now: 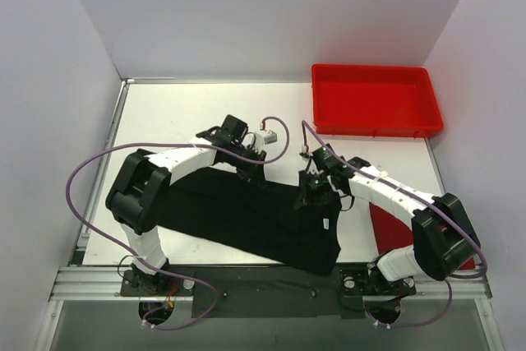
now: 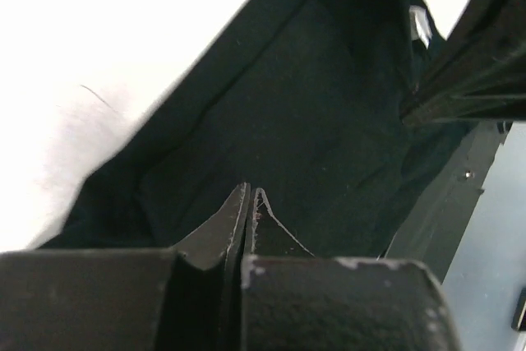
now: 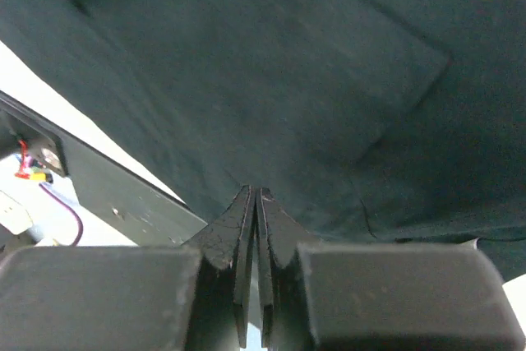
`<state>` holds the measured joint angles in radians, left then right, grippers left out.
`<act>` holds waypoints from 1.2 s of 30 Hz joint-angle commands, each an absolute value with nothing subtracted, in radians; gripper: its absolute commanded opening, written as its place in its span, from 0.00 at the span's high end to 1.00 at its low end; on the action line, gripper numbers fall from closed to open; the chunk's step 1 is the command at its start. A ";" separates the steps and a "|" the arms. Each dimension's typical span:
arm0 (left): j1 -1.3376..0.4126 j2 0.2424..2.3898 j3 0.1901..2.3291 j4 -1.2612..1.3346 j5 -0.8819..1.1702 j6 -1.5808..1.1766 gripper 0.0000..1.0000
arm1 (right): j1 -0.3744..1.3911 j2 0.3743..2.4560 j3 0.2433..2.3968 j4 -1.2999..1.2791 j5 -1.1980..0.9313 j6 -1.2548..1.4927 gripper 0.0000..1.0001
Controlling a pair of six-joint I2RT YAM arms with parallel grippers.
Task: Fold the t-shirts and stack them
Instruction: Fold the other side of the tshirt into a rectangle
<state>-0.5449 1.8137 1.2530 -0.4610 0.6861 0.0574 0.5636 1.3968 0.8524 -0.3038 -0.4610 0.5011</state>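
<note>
The large black t-shirt (image 1: 246, 219) lies spread across the near middle of the table. Its far edge lies flat below my two grippers. My left gripper (image 1: 249, 172) is shut and empty above the cloth at the left. In the left wrist view the fingertips (image 2: 251, 193) are pressed together, with black cloth (image 2: 312, 121) beyond them. My right gripper (image 1: 313, 195) is shut and empty above the cloth further right. In the right wrist view the cloth (image 3: 288, 63) lies flat below the closed tips (image 3: 257, 193). The red t-shirt (image 1: 388, 232) lies at the right, partly hidden under my right arm.
A rigid red tray (image 1: 374, 130) stands at the back right corner. White walls close in the left, back and right sides. The metal base rail (image 1: 271, 285) runs along the near edge and also shows in the right wrist view (image 3: 115, 195). The two grippers are close together.
</note>
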 commanded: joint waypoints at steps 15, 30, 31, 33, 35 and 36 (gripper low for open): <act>-0.485 1.838 1.245 -0.468 0.596 0.198 0.78 | 0.466 1.422 0.840 -0.651 -0.266 0.551 1.00; -0.013 1.703 1.259 -0.692 0.462 0.383 0.50 | 0.308 1.425 1.033 -0.772 -0.091 0.471 0.54; 0.064 1.710 1.275 -0.696 0.445 0.397 0.45 | 0.286 1.448 1.052 -0.766 -0.083 0.460 0.53; 0.142 1.726 1.299 -0.698 0.407 0.410 0.39 | 0.252 1.532 1.087 -0.733 -0.104 0.431 0.53; 0.201 1.744 1.330 -0.721 0.382 0.414 0.37 | 0.229 1.618 1.112 -0.694 -0.133 0.397 0.52; 0.230 1.749 1.347 -0.730 0.374 0.413 0.36 | 0.226 1.671 1.132 -0.671 -0.152 0.373 0.52</act>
